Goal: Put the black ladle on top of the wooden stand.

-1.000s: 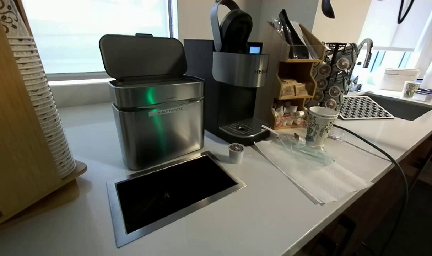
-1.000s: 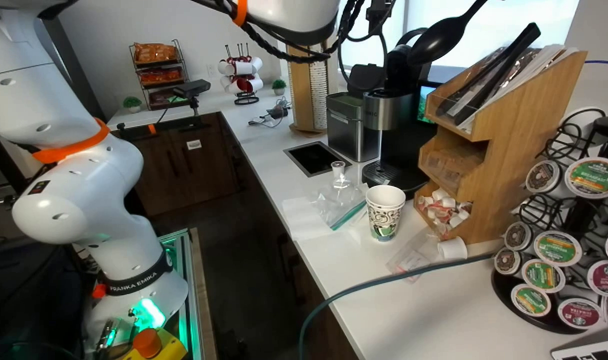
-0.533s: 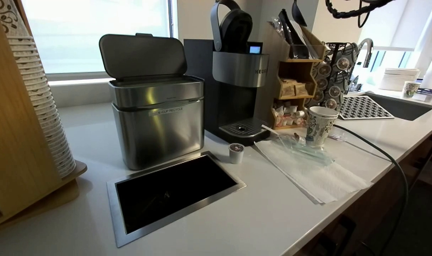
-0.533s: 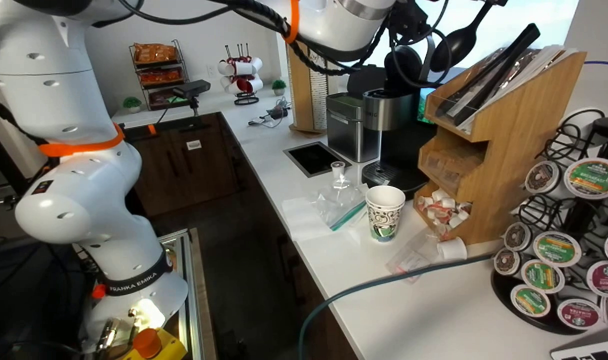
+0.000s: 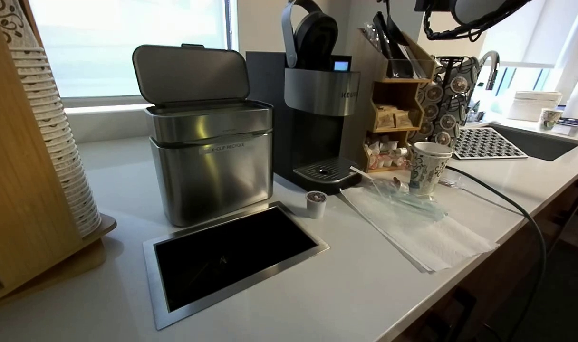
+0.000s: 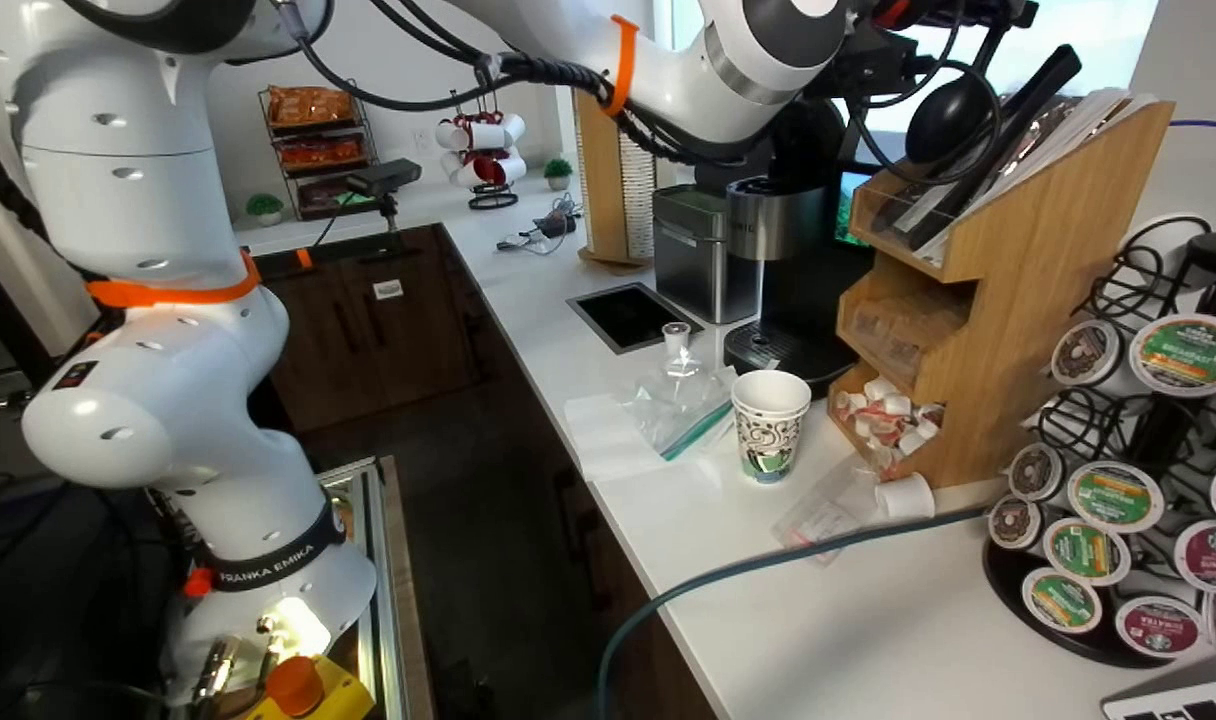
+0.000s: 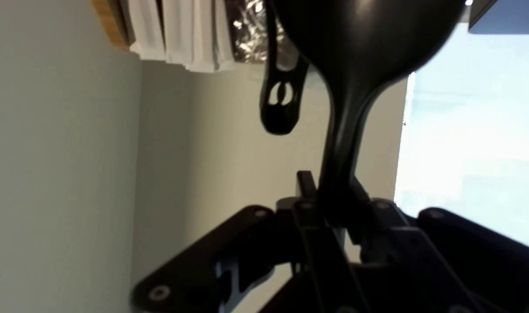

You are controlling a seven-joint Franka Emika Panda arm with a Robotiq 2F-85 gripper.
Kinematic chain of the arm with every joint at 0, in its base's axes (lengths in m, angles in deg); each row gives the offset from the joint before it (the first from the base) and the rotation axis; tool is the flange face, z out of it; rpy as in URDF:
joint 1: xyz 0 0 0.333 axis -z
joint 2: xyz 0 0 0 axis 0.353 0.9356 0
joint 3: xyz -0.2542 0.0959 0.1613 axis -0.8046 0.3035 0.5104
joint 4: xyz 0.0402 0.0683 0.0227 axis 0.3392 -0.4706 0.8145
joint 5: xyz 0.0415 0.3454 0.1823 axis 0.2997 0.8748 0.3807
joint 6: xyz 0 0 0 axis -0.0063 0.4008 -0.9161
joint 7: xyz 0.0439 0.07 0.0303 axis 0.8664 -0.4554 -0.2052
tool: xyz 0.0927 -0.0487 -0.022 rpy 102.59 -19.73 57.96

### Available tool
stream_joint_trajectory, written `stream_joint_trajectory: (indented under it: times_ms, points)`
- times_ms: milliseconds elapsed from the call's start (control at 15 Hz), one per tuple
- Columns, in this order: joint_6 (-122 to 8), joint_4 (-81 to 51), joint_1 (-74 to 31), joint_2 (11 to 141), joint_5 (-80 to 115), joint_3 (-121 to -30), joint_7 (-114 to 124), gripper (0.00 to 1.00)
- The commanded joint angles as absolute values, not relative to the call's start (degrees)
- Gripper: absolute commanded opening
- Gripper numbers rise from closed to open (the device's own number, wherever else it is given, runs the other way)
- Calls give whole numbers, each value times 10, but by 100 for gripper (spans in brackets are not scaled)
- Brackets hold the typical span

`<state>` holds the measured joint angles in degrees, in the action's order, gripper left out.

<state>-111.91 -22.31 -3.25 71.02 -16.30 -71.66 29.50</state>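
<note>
My gripper is shut on the handle of the black ladle. In an exterior view, the gripper is at the top edge, with the ladle hanging bowl down below it. The wooden stand is just below and beside the bowl. In an exterior view, the ladle overlaps the top compartment of the stand. I cannot tell whether the bowl touches anything there. The stand's edge shows at the wrist view's top left.
The stand's top compartment holds black flat utensils and white packets. The coffee machine stands beside it, and a pod rack on its other side. A paper cup and a cable are in front.
The arm has moved toward the wooden stand and lowered, carrying the ladle. The bowl went from beside and above the stand to over its top compartment. The grip has no visible change.
</note>
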Motion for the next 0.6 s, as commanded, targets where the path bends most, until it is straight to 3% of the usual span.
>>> stream_joint_trajectory:
  times_ms: [0, 533]
  points:
    - [-1143, -204, -49, 718, -10, -745, 164, 5]
    - [-1180, -188, -199, 722, 94, -988, 154, 5]
